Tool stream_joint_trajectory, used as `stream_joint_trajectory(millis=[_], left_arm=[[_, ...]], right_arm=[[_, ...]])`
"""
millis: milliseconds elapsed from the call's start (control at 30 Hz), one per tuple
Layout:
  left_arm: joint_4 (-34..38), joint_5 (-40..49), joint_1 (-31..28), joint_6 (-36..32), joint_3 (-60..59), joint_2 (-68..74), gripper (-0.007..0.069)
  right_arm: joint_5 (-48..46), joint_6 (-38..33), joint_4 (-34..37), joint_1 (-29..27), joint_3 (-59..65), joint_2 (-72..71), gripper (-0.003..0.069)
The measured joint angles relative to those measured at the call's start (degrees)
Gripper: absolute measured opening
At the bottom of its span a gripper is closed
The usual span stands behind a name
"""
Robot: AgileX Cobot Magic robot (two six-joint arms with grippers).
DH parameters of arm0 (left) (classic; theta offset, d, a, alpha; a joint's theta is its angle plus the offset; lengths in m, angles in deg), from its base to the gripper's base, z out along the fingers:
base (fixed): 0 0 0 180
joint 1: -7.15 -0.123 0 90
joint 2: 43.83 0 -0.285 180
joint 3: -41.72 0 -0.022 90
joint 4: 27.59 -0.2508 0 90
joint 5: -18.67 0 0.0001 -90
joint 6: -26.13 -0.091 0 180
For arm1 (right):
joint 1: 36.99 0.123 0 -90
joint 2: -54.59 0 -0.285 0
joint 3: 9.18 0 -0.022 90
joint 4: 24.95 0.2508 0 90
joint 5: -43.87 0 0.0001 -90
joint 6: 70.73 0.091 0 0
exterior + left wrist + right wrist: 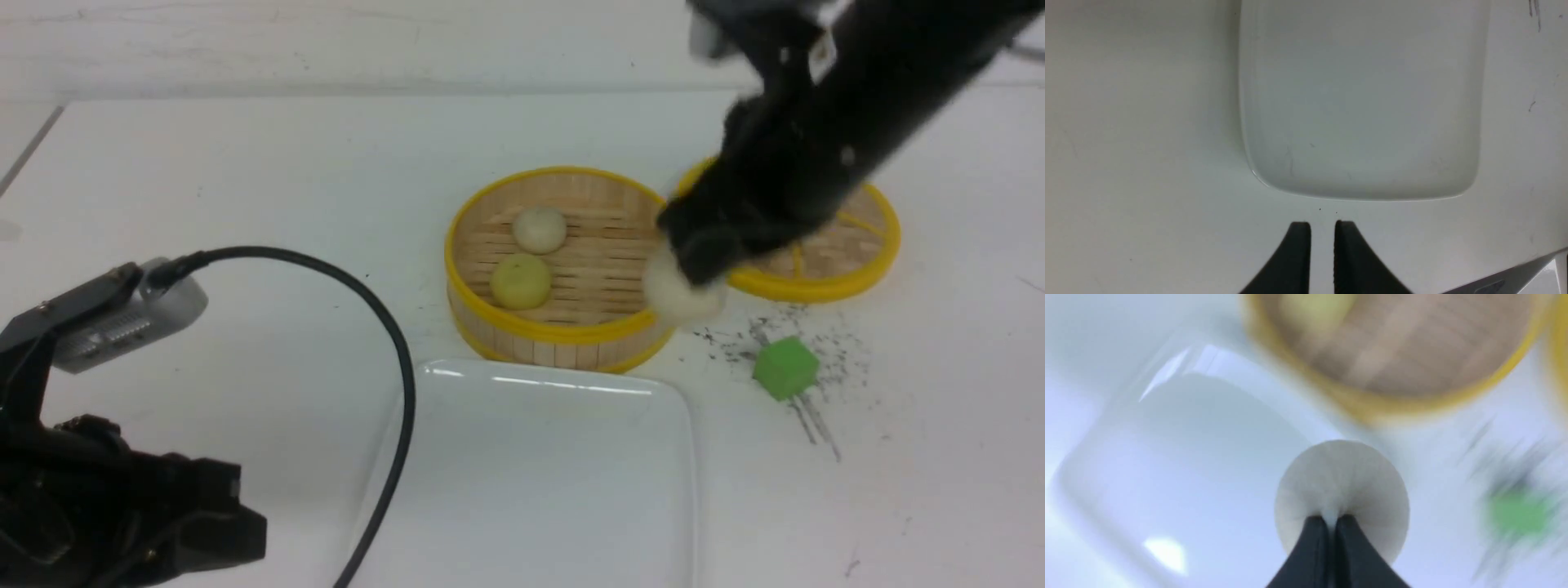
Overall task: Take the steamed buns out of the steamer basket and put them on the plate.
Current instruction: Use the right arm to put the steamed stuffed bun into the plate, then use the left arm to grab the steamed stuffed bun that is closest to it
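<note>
The steamer basket [522, 327] stands at the table's middle with an off-white steamed bun [539, 229] and a pale yellow-green one [521, 281] on its slats. My right gripper [694, 273] is shut on a third, white bun [682, 298], held in the air over the basket's right rim. In the right wrist view this bun [1342, 486] sits pinched at the gripper [1333, 522], above the plate's corner. The white plate [539, 474] lies in front of the basket with nothing on it. My left gripper [1323, 228] hovers beside the plate [1359, 102], fingers a narrow gap apart, holding nothing.
A flat woven lid [824, 253] lies right of the basket, partly hidden by my right arm. A green cube [785, 367] rests on pencil-marked table right of the plate. A black cable [392, 343] loops from my left arm past the plate's left edge.
</note>
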Motion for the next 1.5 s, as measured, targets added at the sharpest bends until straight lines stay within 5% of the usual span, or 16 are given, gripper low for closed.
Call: stream_joint_trajectory(millis=[267, 500, 600, 700, 900, 1233, 1500], left_arm=[[-1.85, -0.66, 0.00, 0.06, 0.00, 0.00, 0.0140], [-2.38, -3.10, 0.00, 1.14, 0.21, 0.09, 0.0155], [-2.59, -2.78, 0.00, 2.16, 1.53, 0.64, 0.0163], [-2.85, -0.96, 0.00, 3.30, 6.85, 2.94, 0.0185], [-2.80, 1.45, 1.86, 3.60, 17.92, 12.00, 0.0267], [-7.35, -1.41, 18.85, 7.79, 39.48, 38.08, 0.0365], [-15.26, 0.93, 22.24, 15.42, 64.18, 59.66, 0.0377]], right_arm=[[19.94, -0.54, -0.16, 10.68, 18.67, 5.03, 0.0111], [22.78, -0.44, -2.26, 11.79, 18.55, 8.66, 0.0486], [20.16, -0.44, -2.45, 11.24, 16.95, 7.25, 0.0516], [15.48, -0.44, -3.77, 9.20, 13.54, 2.73, 0.0415], [2.09, -0.20, -6.50, 1.88, 12.05, -10.19, 0.0008], [-3.06, 0.59, -7.40, -7.64, 26.78, -28.13, -0.0013], [0.39, 0.59, -7.72, -8.93, 34.05, -32.65, -0.0009]])
